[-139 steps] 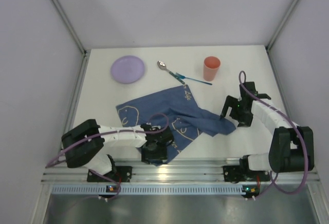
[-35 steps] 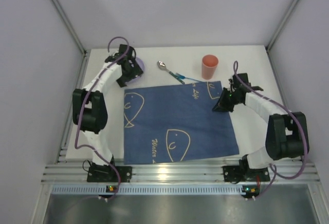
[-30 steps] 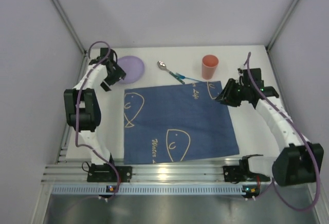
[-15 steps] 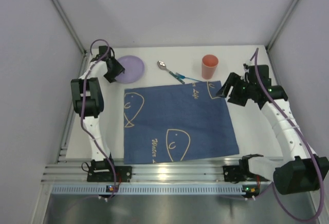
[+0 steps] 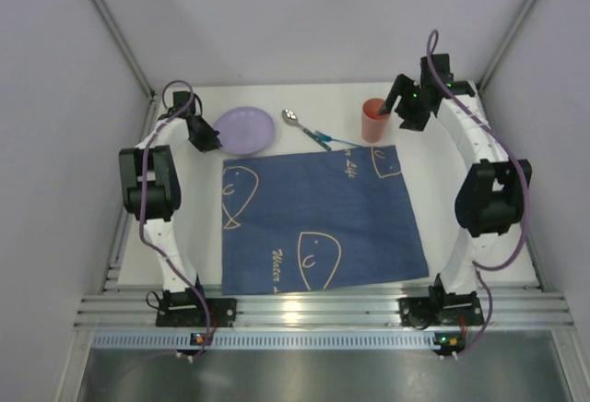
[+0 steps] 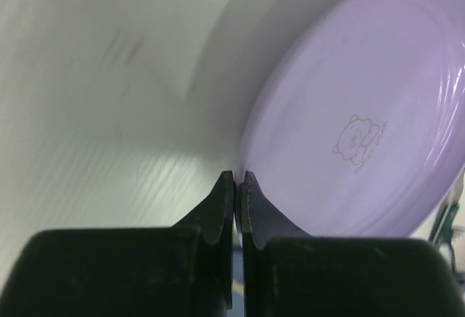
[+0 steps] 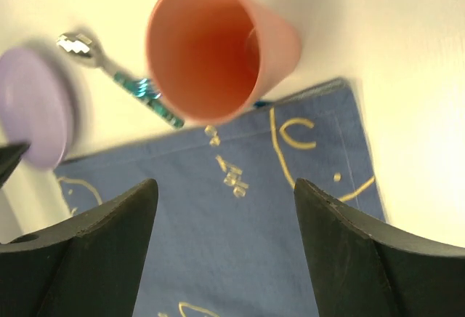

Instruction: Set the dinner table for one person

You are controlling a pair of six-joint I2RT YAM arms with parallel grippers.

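Observation:
On the white dinner table (image 5: 452, 236) a blue fish-print cloth (image 5: 318, 218) lies spread flat. A lilac plate (image 5: 247, 131) sits just beyond the cloth's far left corner. My left gripper (image 5: 211, 140) is shut on the plate's left rim; in the left wrist view the jaws (image 6: 237, 179) pinch the edge of the plate (image 6: 356, 128). A spoon (image 5: 318, 132) with a teal handle lies between the plate and a salmon cup (image 5: 374, 121). My right gripper (image 5: 399, 110) hovers open just right of the cup. The right wrist view has the cup (image 7: 218, 48) ahead of the open right gripper (image 7: 225, 186), with the cloth (image 7: 240, 222) below.
Slotted aluminium rails (image 5: 313, 314) run along the near edge, and grey enclosure walls close in the left, right and back. The cup stands upright close to the cloth's far right corner. The spoon (image 7: 109, 70) and plate (image 7: 36, 106) also show left of the cup in the right wrist view.
My left gripper has shut on the plate's rim and the plate has slid slightly right. My right arm left the cloth's far right corner, swung up beside the cup and began to close.

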